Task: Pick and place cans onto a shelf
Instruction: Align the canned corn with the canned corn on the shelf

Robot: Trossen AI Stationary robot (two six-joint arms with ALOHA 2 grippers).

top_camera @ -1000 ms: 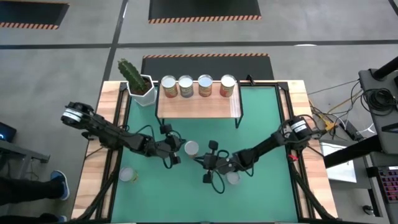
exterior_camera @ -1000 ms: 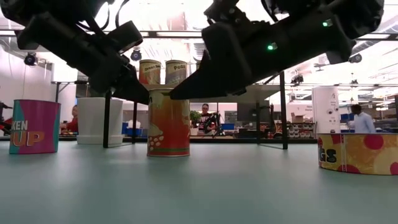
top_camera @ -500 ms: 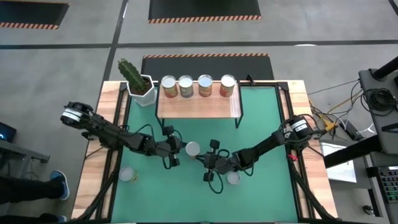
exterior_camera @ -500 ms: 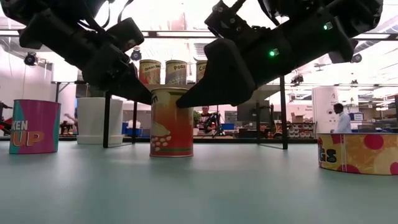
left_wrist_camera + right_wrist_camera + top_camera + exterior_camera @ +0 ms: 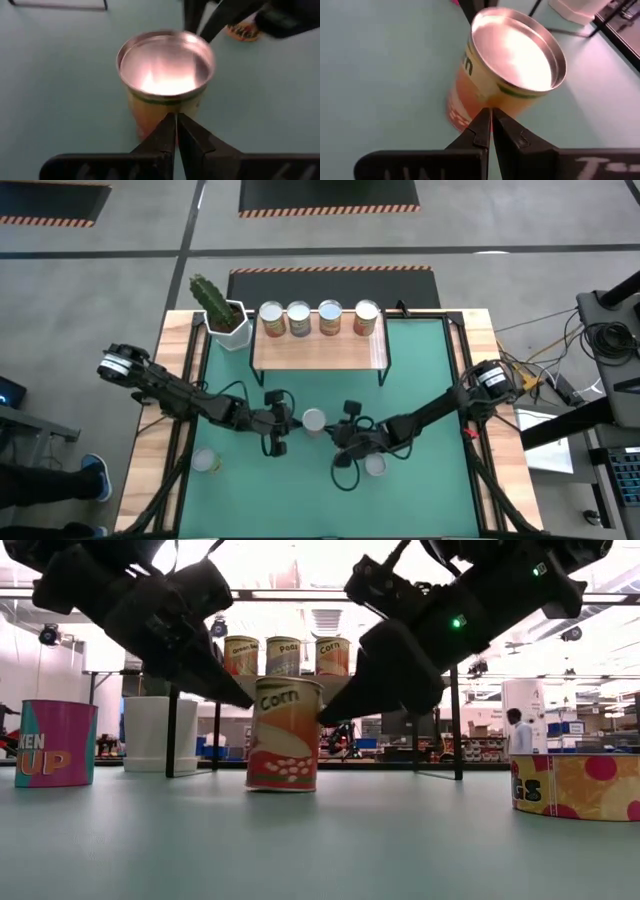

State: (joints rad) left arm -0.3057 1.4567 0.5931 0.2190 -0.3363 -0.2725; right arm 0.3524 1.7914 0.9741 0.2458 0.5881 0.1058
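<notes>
A silver-topped can stood on the green mat between the left gripper and the right gripper. Both jaws pointed at it, pinched together.

Left gripper: fingers pressed together, mid-table, pointing right. Right gripper: fingers together, opposite, pointing left. Both arms reaching inward, low.

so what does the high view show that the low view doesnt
Only the high view: the cactus in its white pot, a fourth can on the shelf, and a can under the right arm.

Only the low view: the labels, such as "Corn" on the middle can, and people in the room behind.

Both: the left gripper and right gripper, shut, pressing that can from opposite sides; in the low view it leans slightly.
</notes>
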